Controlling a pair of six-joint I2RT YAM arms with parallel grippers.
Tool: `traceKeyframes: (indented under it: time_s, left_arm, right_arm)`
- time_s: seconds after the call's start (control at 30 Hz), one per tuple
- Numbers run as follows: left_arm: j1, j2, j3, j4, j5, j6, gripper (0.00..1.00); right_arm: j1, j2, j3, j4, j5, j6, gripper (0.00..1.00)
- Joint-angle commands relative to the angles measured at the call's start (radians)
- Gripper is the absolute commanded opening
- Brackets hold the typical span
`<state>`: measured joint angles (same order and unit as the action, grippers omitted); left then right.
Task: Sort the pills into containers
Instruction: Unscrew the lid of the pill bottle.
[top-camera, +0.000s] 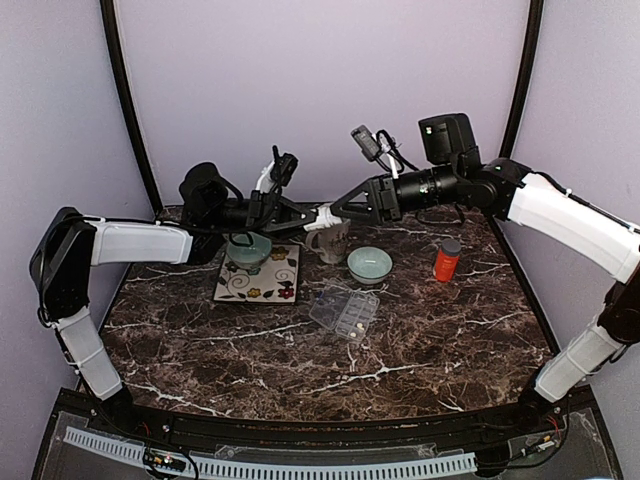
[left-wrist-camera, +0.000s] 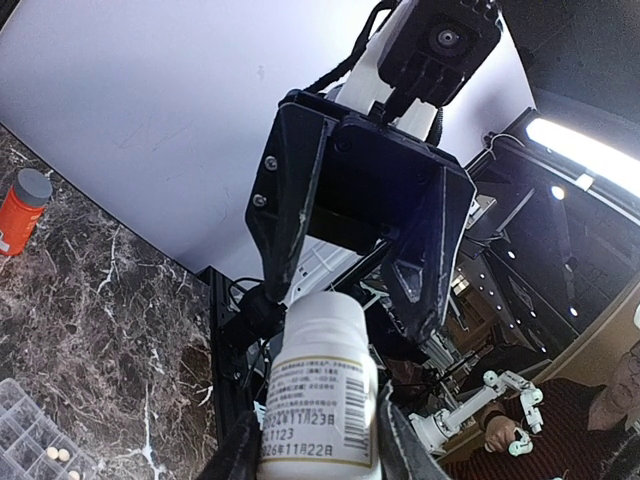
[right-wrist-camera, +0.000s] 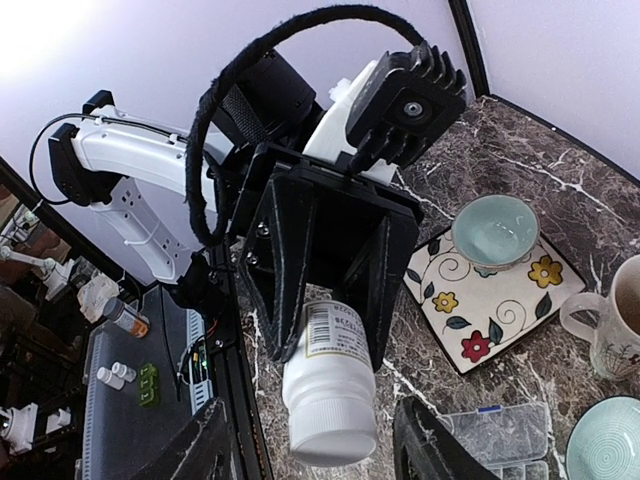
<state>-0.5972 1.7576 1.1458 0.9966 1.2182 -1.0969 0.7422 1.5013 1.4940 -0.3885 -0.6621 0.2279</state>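
Note:
My left gripper (top-camera: 318, 215) is shut on a white labelled bottle (left-wrist-camera: 322, 400) and holds it in mid-air above the table's back. My right gripper (right-wrist-camera: 320, 440) faces it, open, with its fingers either side of the bottle's white cap (right-wrist-camera: 330, 430) and not touching it. The clear pill box (top-camera: 345, 310) lies open mid-table. It also shows in the left wrist view (left-wrist-camera: 30, 445), with a few pale pills (left-wrist-camera: 58, 455) in its compartments, and in the right wrist view (right-wrist-camera: 500, 440).
An orange grey-capped bottle (top-camera: 446, 260) stands at the right. A pale green bowl (top-camera: 369, 264) sits near the box, and another (top-camera: 248, 248) sits on a floral plate (top-camera: 262, 285). A mug (top-camera: 328, 240) stands below the grippers.

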Motion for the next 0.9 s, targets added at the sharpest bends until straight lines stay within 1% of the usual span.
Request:
traceKeyframes:
  time_s: [0.0, 0.13, 0.27, 0.4, 0.47, 0.63, 0.87]
  left_arm:
    - [0.007, -0.046, 0.019, 0.005, 0.002, 0.029, 0.00]
    - [0.007, -0.054, 0.014, -0.005, -0.001, 0.040, 0.00]
    - [0.007, -0.064, 0.007, -0.020, -0.006, 0.056, 0.00]
    - [0.008, -0.073, 0.008, -0.056, -0.011, 0.096, 0.00]
    - [0.008, -0.078, 0.010, -0.093, -0.015, 0.134, 0.00]
    - [0.008, -0.075, 0.035, -0.191, -0.027, 0.231, 0.00]
    - [0.008, -0.055, 0.079, -0.242, -0.036, 0.292, 0.00]
  right_arm:
    - [-0.013, -0.017, 0.013, 0.055, -0.019, 0.062, 0.55]
    - [-0.037, -0.017, 0.009, 0.098, -0.005, 0.171, 0.56]
    - [-0.076, -0.002, 0.013, 0.119, 0.014, 0.338, 0.57]
    - [-0.116, 0.015, -0.009, 0.128, -0.015, 0.510, 0.57]
    - [-0.121, 0.016, -0.021, 0.131, -0.031, 0.568, 0.57]
    - [-0.121, 0.015, -0.026, 0.104, -0.045, 0.645, 0.61]
    - [-0.117, 0.022, -0.055, 0.106, -0.059, 0.709, 0.59]
